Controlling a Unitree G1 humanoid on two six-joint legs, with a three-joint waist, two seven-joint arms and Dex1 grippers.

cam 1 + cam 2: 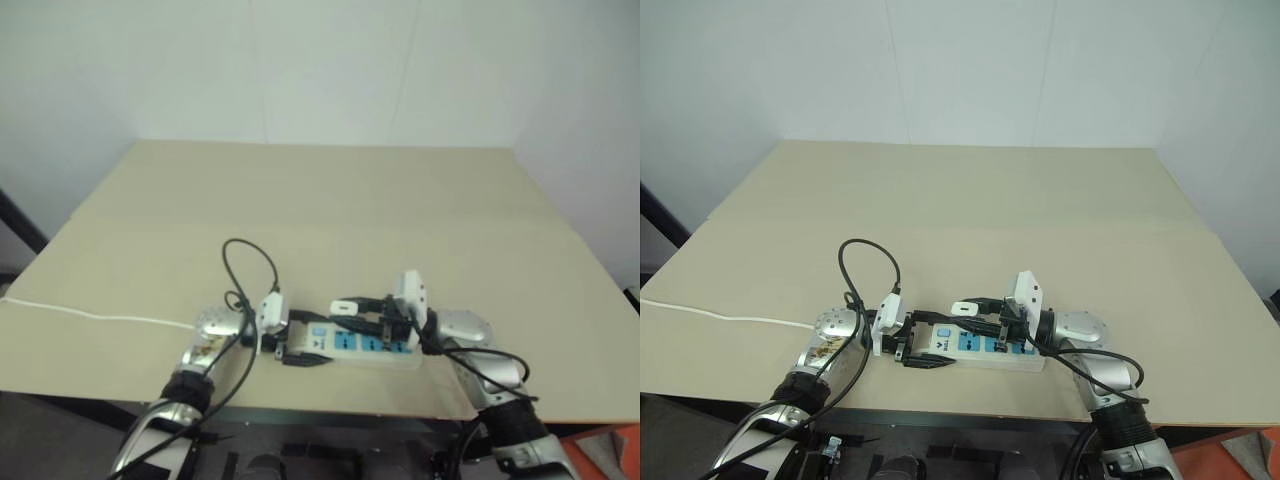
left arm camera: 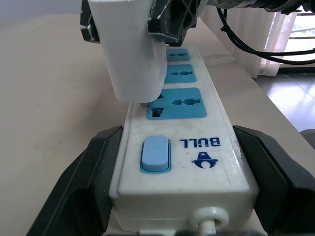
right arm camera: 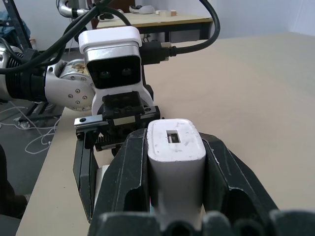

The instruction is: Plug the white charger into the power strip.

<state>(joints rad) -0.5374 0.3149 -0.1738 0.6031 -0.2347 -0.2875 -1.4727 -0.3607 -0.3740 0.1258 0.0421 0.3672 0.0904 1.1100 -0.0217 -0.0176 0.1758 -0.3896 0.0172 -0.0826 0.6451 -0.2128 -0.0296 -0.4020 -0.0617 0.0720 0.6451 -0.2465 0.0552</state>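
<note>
So the long flat white plastic power strip with three blue socket panels (image 1: 362, 345) sits at the lower middle of the head view, near the front edge of the tan tabletop (image 1: 330, 200). The left gripper (image 2: 172, 196) has its black fingers spread wide and clamped on the switch end of the strip, one finger on each long side. That looks like the right place to brace it, since the bar is stiff, light and probably slidey on the smooth surface.

The right gripper (image 3: 174, 172) is squeezed tight on the small boxy white charger (image 2: 130, 54), fingers on its two broad flat faces. In the left wrist view the charger hangs upright over the nearest blue socket, and its prongs look right at the slots, though I can't tell if they're actually in yet.

My guess: the charger's a hard, smooth little shell, so it could twist or slip in the pads when pushed. Holding it square on the flat sides is the way to go. The strip's thin white cord (image 1: 90, 315) trails off to the left edge of the frame.
</note>
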